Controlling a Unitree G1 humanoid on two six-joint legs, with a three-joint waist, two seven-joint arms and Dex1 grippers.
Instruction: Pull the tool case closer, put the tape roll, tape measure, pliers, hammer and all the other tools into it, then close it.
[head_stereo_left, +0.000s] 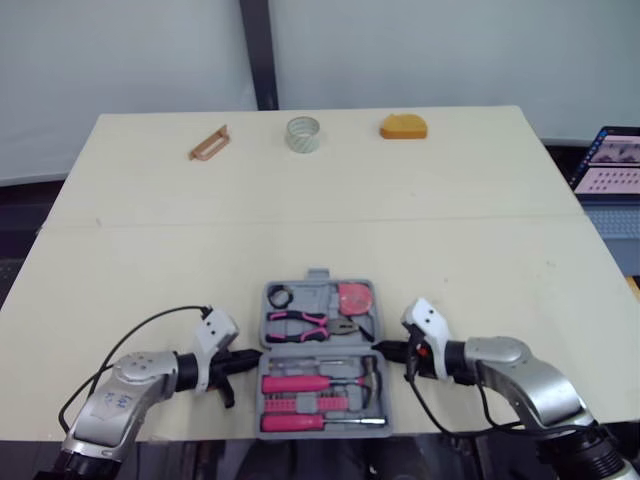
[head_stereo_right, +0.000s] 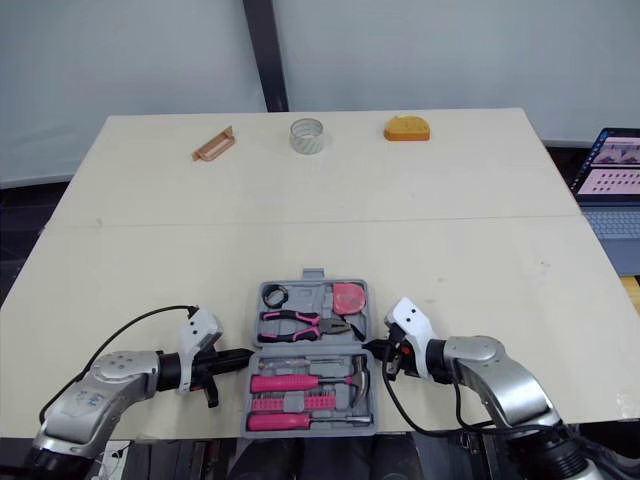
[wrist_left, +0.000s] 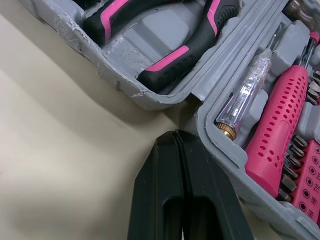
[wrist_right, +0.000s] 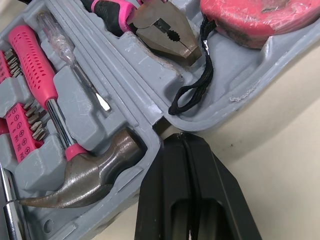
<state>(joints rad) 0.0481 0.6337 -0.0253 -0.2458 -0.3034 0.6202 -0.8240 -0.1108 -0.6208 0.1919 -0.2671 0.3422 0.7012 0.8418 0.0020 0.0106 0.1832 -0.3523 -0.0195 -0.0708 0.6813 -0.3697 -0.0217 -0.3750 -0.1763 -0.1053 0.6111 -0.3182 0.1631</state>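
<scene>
Left hand (head_stereo_left: 250, 357), right hand (head_stereo_left: 382, 348) flank tool case (head_stereo_left: 318, 274); clear roll (head_stereo_left: 303, 134) beyond.

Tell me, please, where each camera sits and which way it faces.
Left eye: on the head, looking forward and down over the table at the case; both arms show, left gripper and right gripper flanking it.
Right eye: beside it, same scene, same arms.
Left wrist: on that wrist, looking along its shut fingers at the case's hinge notch and pliers handles.
Right wrist: on that wrist, looking along its shut fingers at the opposite notch, by the hammer.
Both wrist views share the pliers.
</scene>
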